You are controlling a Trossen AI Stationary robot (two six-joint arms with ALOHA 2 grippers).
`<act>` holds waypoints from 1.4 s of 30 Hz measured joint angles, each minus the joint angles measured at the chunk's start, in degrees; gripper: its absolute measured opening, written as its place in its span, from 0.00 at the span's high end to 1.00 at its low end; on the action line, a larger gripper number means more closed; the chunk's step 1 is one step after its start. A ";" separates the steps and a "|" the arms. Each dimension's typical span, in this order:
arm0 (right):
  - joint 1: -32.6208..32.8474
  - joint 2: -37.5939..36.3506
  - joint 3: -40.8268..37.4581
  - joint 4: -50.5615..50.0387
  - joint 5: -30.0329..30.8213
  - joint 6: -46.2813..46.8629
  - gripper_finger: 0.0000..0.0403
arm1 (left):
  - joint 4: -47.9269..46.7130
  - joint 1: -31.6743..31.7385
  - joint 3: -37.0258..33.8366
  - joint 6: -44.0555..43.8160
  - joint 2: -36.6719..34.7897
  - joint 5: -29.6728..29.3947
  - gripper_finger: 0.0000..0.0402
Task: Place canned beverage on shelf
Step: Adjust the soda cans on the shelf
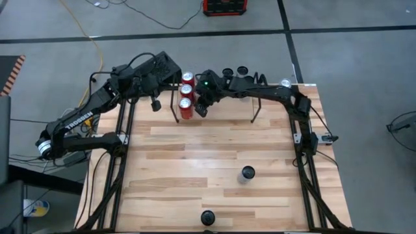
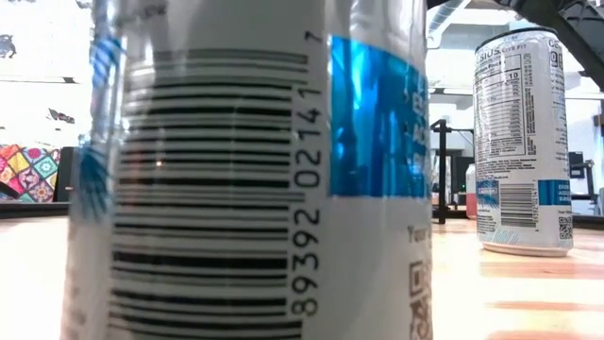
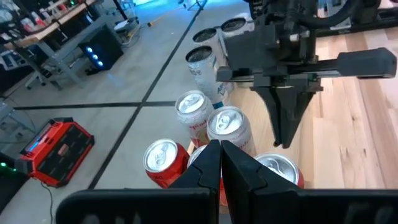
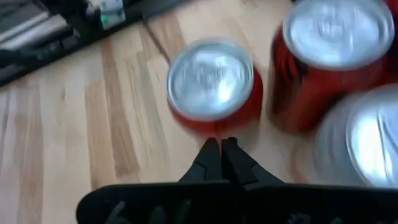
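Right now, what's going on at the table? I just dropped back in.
Both arms are at the far edge of the table, over the red cans by the shelf. The left claw and the right claw are both shut and holding nothing, each hovering above the cans. Two slim white-and-blue cans stand loose on the near half of the table, not yet picked up.

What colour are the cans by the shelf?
Red cans, silver tops; clearest in the left wrist view.
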 joint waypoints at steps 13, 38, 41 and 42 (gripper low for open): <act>-3.75 -23.77 -0.16 -19.40 16.09 -4.57 1.00 | 10.39 -3.14 5.29 1.55 19.39 5.28 1.00; -13.20 -57.36 -27.51 -14.59 21.00 0.98 1.00 | -12.27 -5.22 26.91 9.37 40.59 -9.22 1.00; -13.15 -57.63 -27.51 -14.32 20.98 0.96 1.00 | -13.10 -5.67 26.87 9.37 40.90 -10.24 1.00; -13.09 -57.56 -27.53 -14.25 20.98 0.96 1.00 | -13.26 -5.83 26.88 9.35 40.95 -10.25 1.00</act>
